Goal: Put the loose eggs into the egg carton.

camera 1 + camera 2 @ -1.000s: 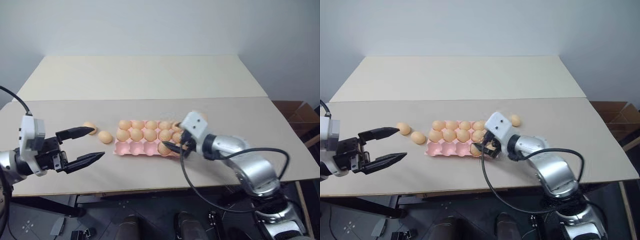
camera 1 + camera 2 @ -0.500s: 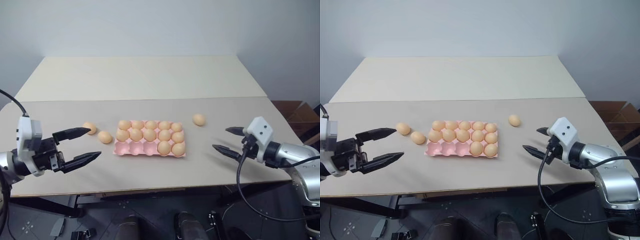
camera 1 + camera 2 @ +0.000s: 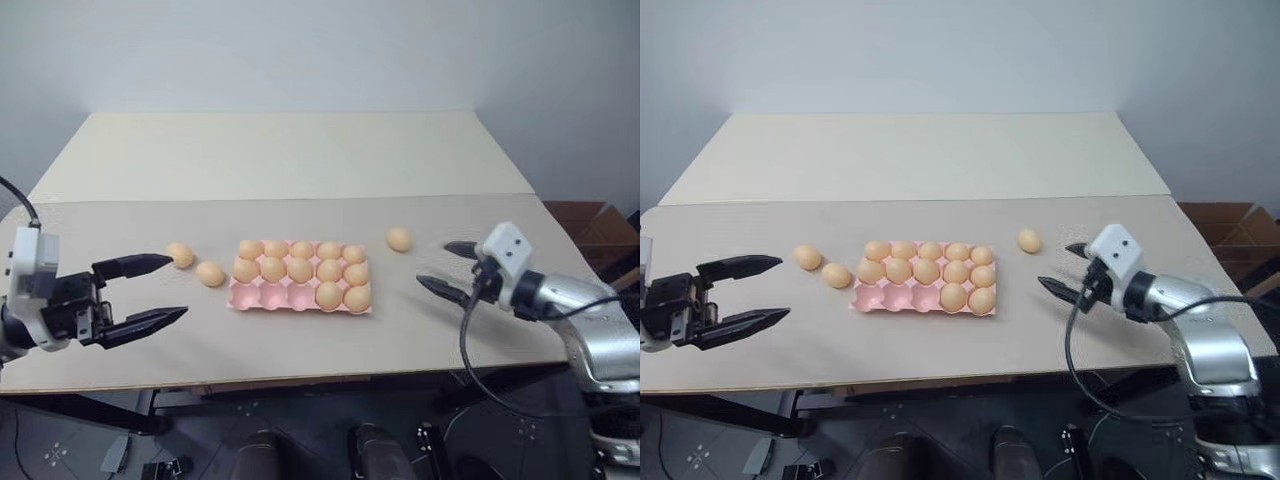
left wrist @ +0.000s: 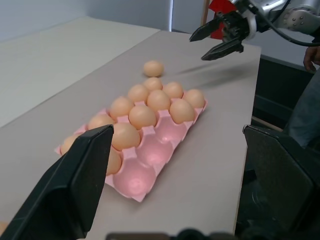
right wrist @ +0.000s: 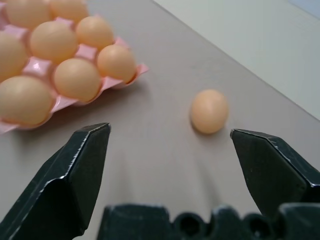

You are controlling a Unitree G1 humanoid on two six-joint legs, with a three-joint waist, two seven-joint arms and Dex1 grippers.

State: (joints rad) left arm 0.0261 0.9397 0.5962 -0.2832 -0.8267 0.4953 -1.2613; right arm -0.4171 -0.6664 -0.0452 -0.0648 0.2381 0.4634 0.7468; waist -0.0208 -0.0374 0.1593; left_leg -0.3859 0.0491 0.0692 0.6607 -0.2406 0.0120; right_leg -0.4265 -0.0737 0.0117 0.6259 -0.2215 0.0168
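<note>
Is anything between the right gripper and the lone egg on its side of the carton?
Nothing visible. The right gripper is open and faces the loose light orange-tan egg across bare beige tabletop. The pink moulded egg carton lies beyond the egg, off to the side, not in that path.

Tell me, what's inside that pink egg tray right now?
The egg carton holds twelve eggs; three near-row cups on its left side sit empty. Whatever lies beneath it is hidden.
</note>
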